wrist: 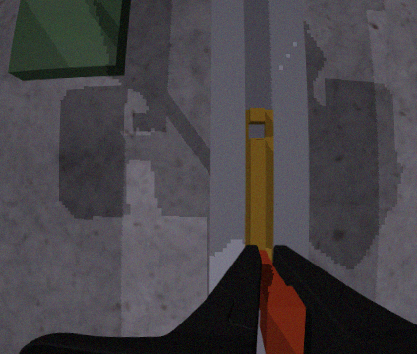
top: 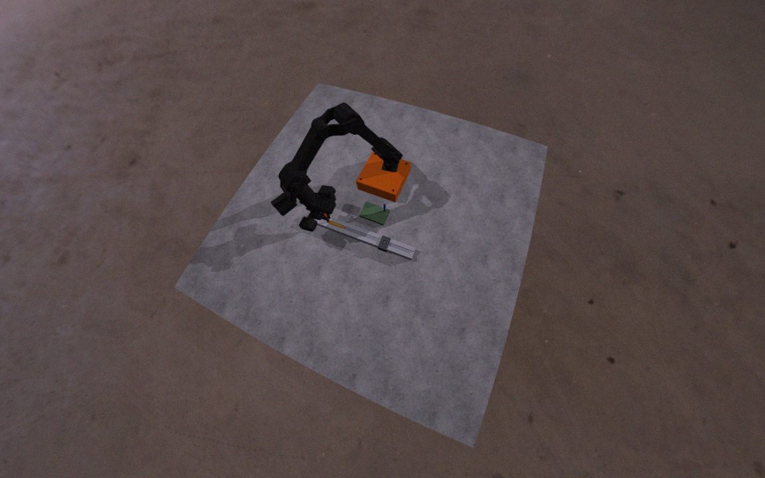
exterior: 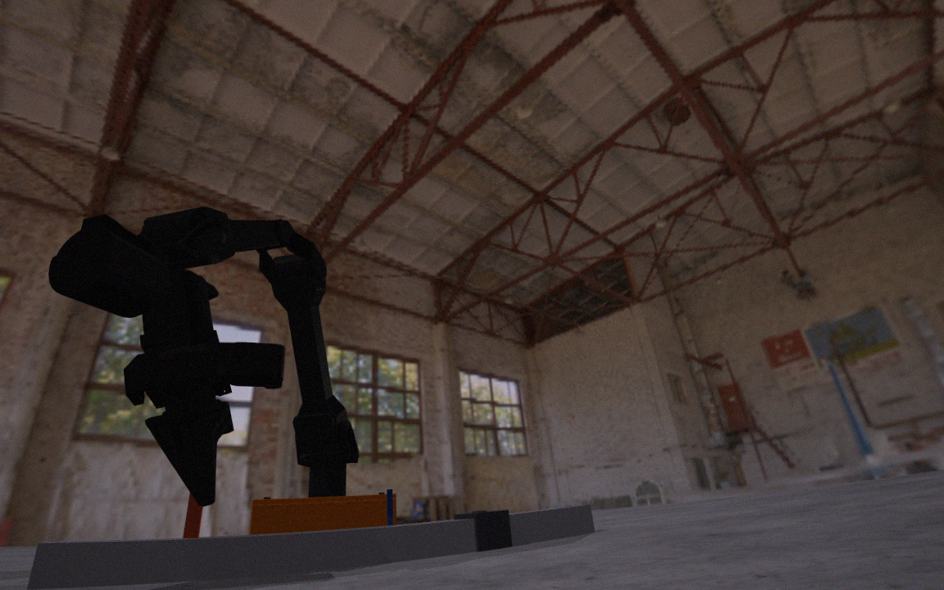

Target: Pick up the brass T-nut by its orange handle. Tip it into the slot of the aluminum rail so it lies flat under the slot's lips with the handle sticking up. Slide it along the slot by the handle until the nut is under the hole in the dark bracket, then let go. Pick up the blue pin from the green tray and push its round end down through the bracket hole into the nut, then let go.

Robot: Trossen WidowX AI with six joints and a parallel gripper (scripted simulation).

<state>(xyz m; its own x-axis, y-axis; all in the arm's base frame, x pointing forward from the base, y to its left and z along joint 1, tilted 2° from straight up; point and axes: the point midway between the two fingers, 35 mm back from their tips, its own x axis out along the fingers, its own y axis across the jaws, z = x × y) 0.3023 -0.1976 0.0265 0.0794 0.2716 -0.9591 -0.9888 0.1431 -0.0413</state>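
- Brass T-nut [top: 336, 224] [wrist: 259, 192] lines up with the slot of the aluminum rail [top: 400, 251] [exterior: 314, 542] [wrist: 228, 147], at the rail end nearer the mat's left edge; full seating under the lips can't be confirmed.
- Orange handle [exterior: 192, 518] [wrist: 283, 315] rises from its rear end, leaning slightly; gripper [top: 318, 218] [exterior: 202, 503] [wrist: 264, 256] pinches it between both fingertips.
- Handling guess: small, stiff, light, metal on metal; should slide easily but may jam if cocked. Best hold: low on the handle, push along the slot.
- Dark bracket [top: 384, 242] [exterior: 492, 530] straddles the rail toward the mat's right edge, nut well short.
- Green tray [top: 373, 215] [wrist: 68, 39] sits beside the rail, toward the mat's top edge; blue pin [top: 384, 208] [exterior: 389, 506] upright there, for later.
- Mat [top: 373, 332] underneath.
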